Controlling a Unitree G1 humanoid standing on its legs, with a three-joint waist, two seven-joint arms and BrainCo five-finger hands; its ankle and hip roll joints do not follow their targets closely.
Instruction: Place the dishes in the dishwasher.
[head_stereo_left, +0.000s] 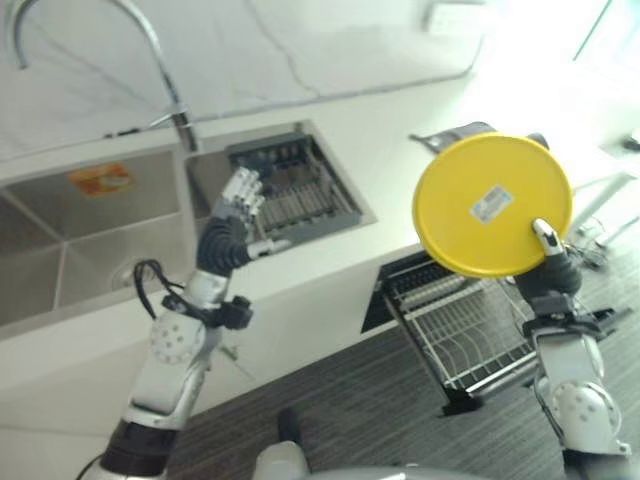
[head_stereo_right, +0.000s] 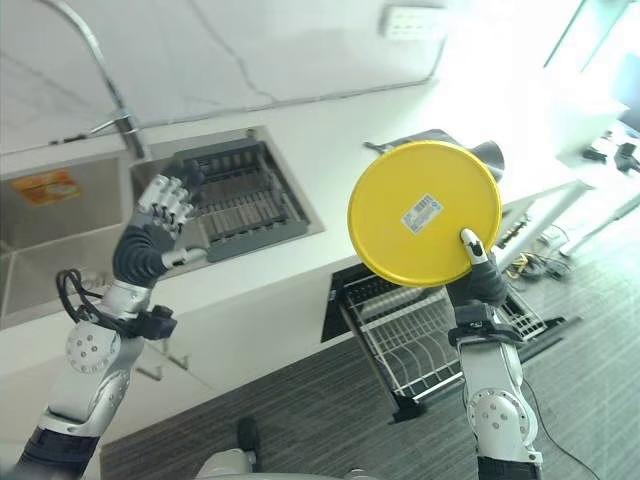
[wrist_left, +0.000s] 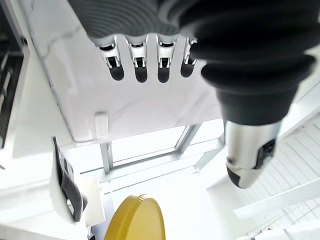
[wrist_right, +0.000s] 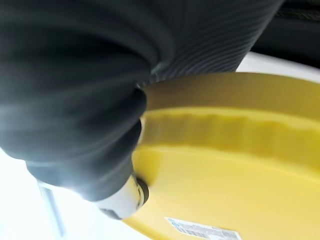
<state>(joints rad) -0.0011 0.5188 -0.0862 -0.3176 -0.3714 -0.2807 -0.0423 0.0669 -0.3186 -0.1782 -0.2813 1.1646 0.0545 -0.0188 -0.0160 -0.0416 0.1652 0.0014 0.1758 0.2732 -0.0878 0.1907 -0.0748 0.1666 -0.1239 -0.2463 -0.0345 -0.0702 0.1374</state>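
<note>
The right hand (head_stereo_left: 548, 245) pinches the yellow plate (head_stereo_left: 492, 205) upright, directly above the open dishwasher rack (head_stereo_left: 462, 330), while the left hand (head_stereo_left: 238, 200) hovers open-fingered over the sink (head_stereo_left: 60, 215).

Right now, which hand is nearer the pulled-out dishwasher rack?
Right. The right hand holds a yellow plate above the rack; the left hand is raised, open, over by the sink.

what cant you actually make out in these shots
- Right hand fingers: behind the yellow plate in the eye views; the dark cover blocks them in the right wrist view.
- Dishwasher rack: partly hidden by plate and arm.
- Dark item on counter: mostly behind the plate.
- Plate's sticker: too small to read.
</note>
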